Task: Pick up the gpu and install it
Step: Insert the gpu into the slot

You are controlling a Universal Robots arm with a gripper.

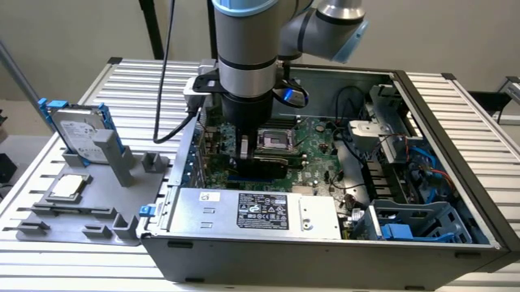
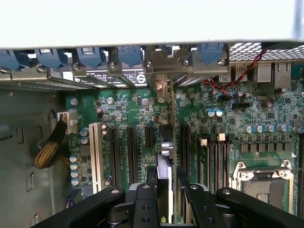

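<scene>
Claw (image 2: 164, 206): closed narrow on the gpu (image 2: 164, 166). It grips the thin card from both sides, edge up.
Gpu place: inside the open computer case (image 1: 325, 258), standing on edge down at the green board (image 2: 133, 111). In the exterior view the gpu (image 1: 272, 165) sits just under the arm (image 1: 248, 55), in the left part of the case.
Step now: putting the card in, I think. Picking up looks done, since the card is in the claw and low over the long black slots (image 2: 131, 149).
Is it in yet: I cannot tell if the card is pushed all the way down.
What this step needs: the card edge must line up with one slot, and its silver end must meet the back wall of the case. Then a straight, gentle push, with no tilt.
Desk (image 1: 455, 109): pale slats, with the case on it.
Grey holder (image 1: 89, 213): at 9 o'clock from the case, on the desk.
Hard drive (image 1: 81, 131): stands up in a blue frame at 10 o'clock.
Square chip (image 1: 67, 187): lies flat on the holder at 8 o'clock.
Room: a plain tan wall (image 1: 73, 30) is behind, at 12 o'clock.
</scene>
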